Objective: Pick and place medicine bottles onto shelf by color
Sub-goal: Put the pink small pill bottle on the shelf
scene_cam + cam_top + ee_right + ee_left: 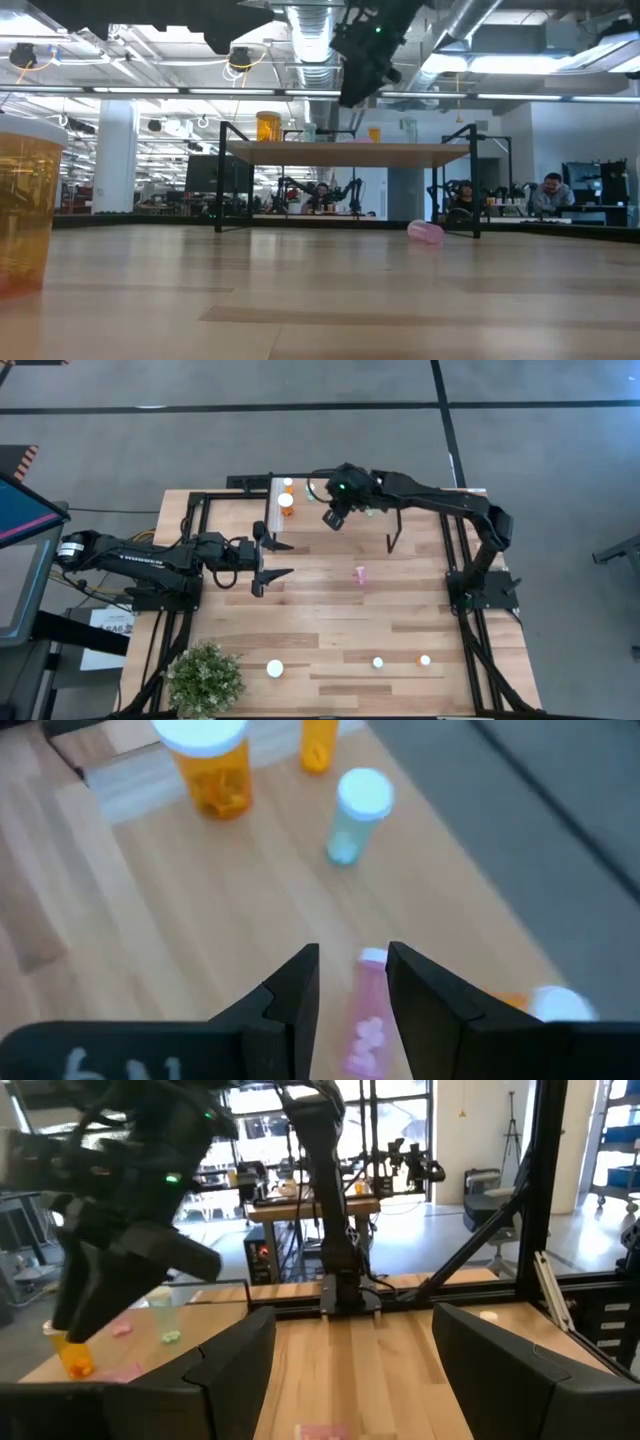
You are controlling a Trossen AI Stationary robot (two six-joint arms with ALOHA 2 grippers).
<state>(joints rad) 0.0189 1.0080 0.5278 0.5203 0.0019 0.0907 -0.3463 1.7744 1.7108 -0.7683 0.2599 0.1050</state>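
Observation:
The shelf (303, 512) stands at the table's far side, with a pale strip at its left end. On it stand a large orange bottle (286, 503), a small orange one (288, 484) and a green one (355, 810). A pink bottle (365, 1010) lies on the shelf top. My right gripper (352, 955) hovers open above it, one finger to either side and well clear of the shelf (350, 152). Another pink bottle (360, 575) lies on its side on the table. My left gripper (272, 560) waits open over the table's left-centre.
Several bottles stand near the table's near edge: a white-capped one (275, 669), another (378, 662) and an orange one (425, 660). A potted plant (205, 680) fills the near left corner. A large orange bottle (25, 210) stands close to the low camera. People sit in the room beyond the table.

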